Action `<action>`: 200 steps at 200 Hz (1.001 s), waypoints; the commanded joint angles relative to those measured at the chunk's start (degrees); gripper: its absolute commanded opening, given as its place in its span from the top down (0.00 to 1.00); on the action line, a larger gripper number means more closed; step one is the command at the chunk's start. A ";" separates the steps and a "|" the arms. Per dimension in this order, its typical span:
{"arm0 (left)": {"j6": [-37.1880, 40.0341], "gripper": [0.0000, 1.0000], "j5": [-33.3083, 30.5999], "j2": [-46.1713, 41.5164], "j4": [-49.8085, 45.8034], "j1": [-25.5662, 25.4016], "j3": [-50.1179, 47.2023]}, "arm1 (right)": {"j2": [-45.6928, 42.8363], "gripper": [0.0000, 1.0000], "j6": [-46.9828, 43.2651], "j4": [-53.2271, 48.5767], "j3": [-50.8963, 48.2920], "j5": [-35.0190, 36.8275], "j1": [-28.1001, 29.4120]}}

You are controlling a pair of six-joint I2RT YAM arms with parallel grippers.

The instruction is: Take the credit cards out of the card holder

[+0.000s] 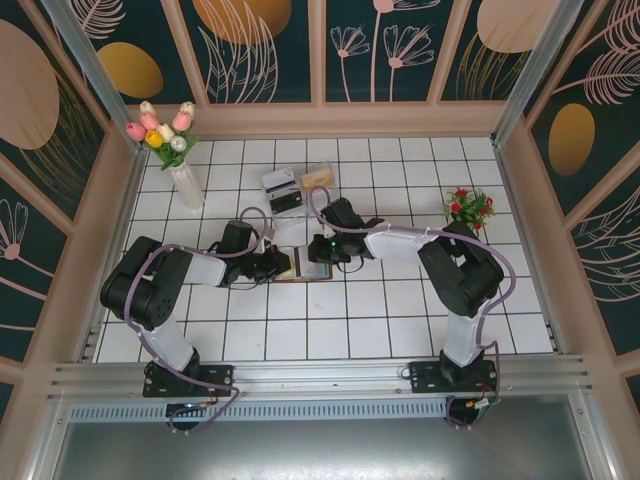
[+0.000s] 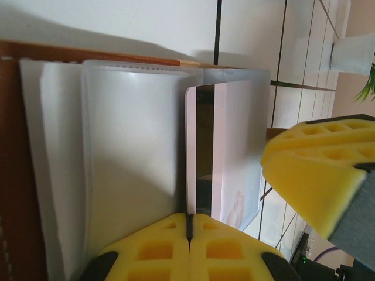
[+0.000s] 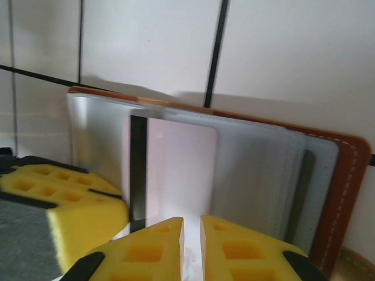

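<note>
The brown card holder (image 1: 300, 272) lies open on the white tiles between both grippers, its brown rim (image 2: 12, 175) (image 3: 345, 175) framing frosted plastic sleeves. A pale credit card (image 2: 234, 152) (image 3: 181, 170) with a black stripe lies among the sleeves, partly slid out. My left gripper (image 1: 283, 265) (image 2: 189, 218) is shut, pinching a thin sleeve edge beside the card. My right gripper (image 1: 312, 250) (image 3: 191, 225) hovers over the card's near end with a narrow gap between its jaws, nothing pinched. Its yellow finger (image 2: 316, 170) shows in the left wrist view.
A clear plastic tray (image 1: 295, 190) holding cards stands behind the holder. A white vase of tulips (image 1: 185, 180) is at the back left, and a small red-flowered plant (image 1: 468, 208) at the right. Wooden walls enclose the tiled table.
</note>
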 commanded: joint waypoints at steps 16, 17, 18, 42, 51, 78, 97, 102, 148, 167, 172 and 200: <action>1.16 0.89 -0.68 -0.56 -2.60 0.43 0.84 | 2.67 0.83 0.53 -3.37 1.58 2.00 -0.22; 1.11 0.89 -0.66 -0.56 -2.54 0.44 0.84 | 2.68 0.83 0.53 -3.37 1.58 1.97 -0.18; 1.08 0.89 -0.60 -0.56 -2.47 0.44 0.84 | 2.73 0.83 0.53 -3.33 1.57 1.91 -0.20; -0.43 0.79 0.73 -0.57 0.08 0.44 0.67 | 3.42 0.84 0.36 -2.61 1.13 0.27 -0.21; -1.59 0.77 1.64 -0.48 2.08 0.44 0.34 | 3.48 0.84 0.27 -2.41 0.92 -0.40 -0.18; -3.53 0.74 3.45 0.48 5.79 0.42 0.48 | 3.69 0.85 -0.13 -2.41 0.61 -0.88 -0.10; -3.41 0.74 3.55 1.34 5.61 0.38 1.32 | 3.74 0.85 -0.26 -2.47 0.35 -0.88 -0.08; -3.34 0.75 3.58 1.53 5.63 0.44 1.49 | 3.66 0.85 -0.34 -2.48 0.21 -0.87 -0.16; -2.87 0.75 3.40 3.23 4.51 0.43 2.87 | 3.83 0.85 -0.52 -2.25 -0.25 -1.30 -0.15; -2.89 0.77 3.71 3.82 4.59 0.45 3.24 | 4.04 0.85 -0.52 -2.16 -0.36 -1.52 -0.14; -2.79 0.77 3.91 4.01 4.55 0.39 3.41 | 4.04 0.85 -0.50 -2.19 -0.34 -1.49 -0.14; -2.04 0.85 3.63 4.07 3.23 0.45 4.04 | 4.22 0.85 -0.30 -2.20 -0.44 -1.40 -0.19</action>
